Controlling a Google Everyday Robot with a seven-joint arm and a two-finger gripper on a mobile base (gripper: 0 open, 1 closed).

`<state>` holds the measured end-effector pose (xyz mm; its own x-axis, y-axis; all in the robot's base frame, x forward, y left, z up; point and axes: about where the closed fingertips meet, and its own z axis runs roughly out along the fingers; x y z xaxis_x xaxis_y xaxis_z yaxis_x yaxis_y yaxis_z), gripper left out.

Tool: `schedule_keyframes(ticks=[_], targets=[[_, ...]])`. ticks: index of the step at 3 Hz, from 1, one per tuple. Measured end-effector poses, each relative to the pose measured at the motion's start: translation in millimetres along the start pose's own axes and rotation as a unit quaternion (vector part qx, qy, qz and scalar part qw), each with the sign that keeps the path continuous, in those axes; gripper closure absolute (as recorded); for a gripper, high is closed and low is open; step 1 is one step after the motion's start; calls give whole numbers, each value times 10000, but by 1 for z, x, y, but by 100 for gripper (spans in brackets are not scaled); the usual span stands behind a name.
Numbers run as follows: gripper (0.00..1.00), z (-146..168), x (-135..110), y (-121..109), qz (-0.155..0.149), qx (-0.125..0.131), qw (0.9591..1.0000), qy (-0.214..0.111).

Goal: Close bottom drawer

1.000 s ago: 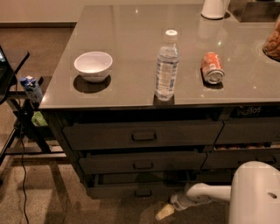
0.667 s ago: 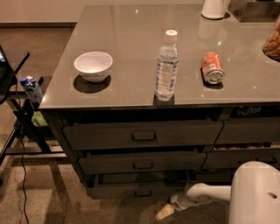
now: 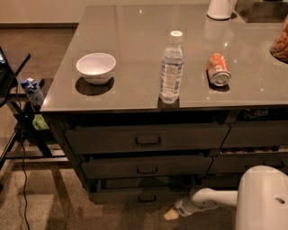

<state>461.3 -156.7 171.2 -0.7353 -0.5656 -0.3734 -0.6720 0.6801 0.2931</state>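
Camera view: three drawers [image 3: 146,167], tool [image 3: 175,212] bottom-right.

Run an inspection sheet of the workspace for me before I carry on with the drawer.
Surface: grey countertop, glossy, holding several items.
Job's things: bottom drawer looks partly open, with a gap showing above its front.
Clutter: white bowl; water bottle upright; orange soda can on its side; white vessel at the far edge.
Grippers: end effector low near the floor, at the bottom drawer's right end; contact cannot be told.
Cables: black cable trailing on the floor at left.
Surroundings: black stand at left with a blue-and-white carton beside it; white robot body at lower right.
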Motion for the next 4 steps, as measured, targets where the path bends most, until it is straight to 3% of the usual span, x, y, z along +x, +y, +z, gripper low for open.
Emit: schedule_keyframes(ticks=[2,3,4], targets=[[87,1,-8,-2,-38,112,9999,-81],[100,-1,-32,-10,-266,397,9985,-269],[100,0,-52,-18,-559,636,9958,-353]])
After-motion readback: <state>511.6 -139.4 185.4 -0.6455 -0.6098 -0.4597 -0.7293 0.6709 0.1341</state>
